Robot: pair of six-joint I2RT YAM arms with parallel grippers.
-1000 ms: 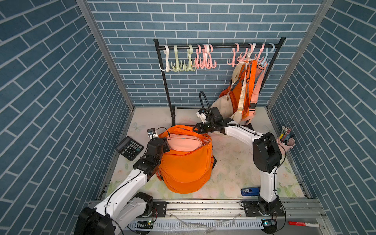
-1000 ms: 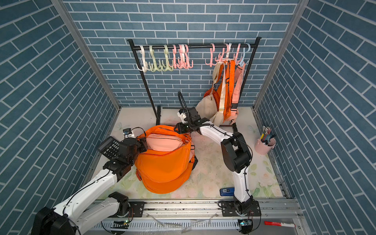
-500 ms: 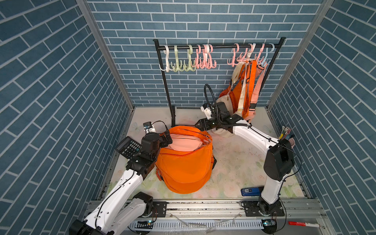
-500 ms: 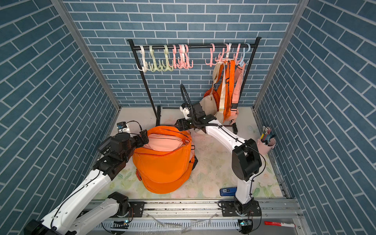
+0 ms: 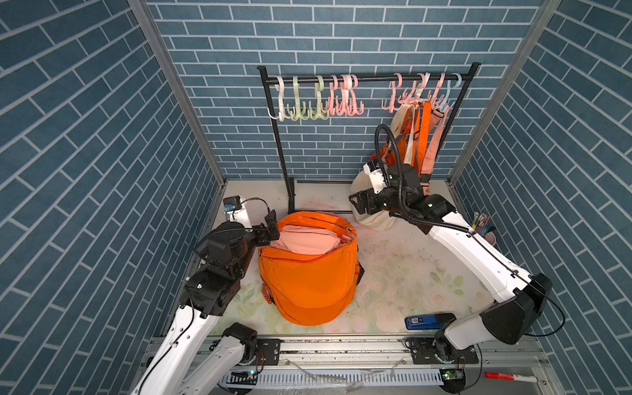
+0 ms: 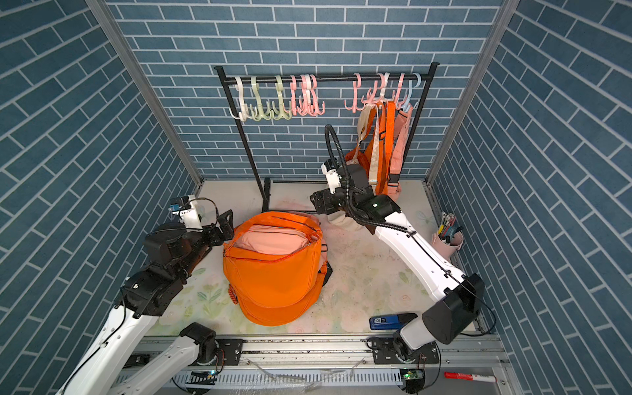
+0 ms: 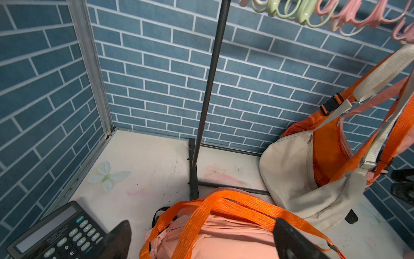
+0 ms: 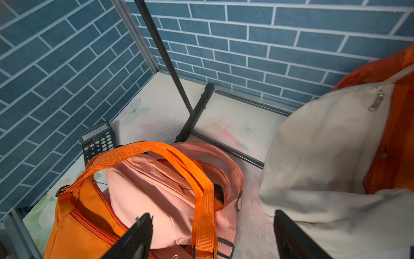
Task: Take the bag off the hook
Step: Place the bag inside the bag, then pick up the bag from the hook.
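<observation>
1. We see the large orange fabric bag (image 5: 307, 280) standing upright on the floral-printed desk (image 5: 403, 273), in front of the black metal rack (image 5: 284, 147) and clear of every hook.
2. Its mouth gapes, and a pale pink fabric bag (image 5: 304, 241) sits inside it.
3. Its orange webbing straps (image 8: 202, 201) lie slack in a loop over the pink bag, caught on nothing.
4. The pastel plastic hooks (image 5: 345, 106) hang along the rack's top rail; those towards its left end carry nothing.
5. At the rail's right end a cream fabric bag (image 7: 289, 166) and a second orange bag (image 7: 327, 143) hang by their straps, and the cream one sags down to the desk.
6. The left arm (image 5: 208, 284) reaches to the upper left edge of the large orange bag. The left jaws stand spread wide just beside that edge and pinch nothing, though the left wrist view shows the strap loop running across in front of them.
7. The right arm (image 5: 472, 253) stretches over the desk towards the rack. The right jaws are also spread and hold nothing, near the cream bag and behind the large orange bag.
8. A black desk calculator (image 8: 96, 139) lies by the left wall, near the orange bag.
9. A pink cup of pens (image 6: 451, 239) stands by the right wall, and a blue device (image 5: 427, 321) lies at the desk's front edge.
</observation>
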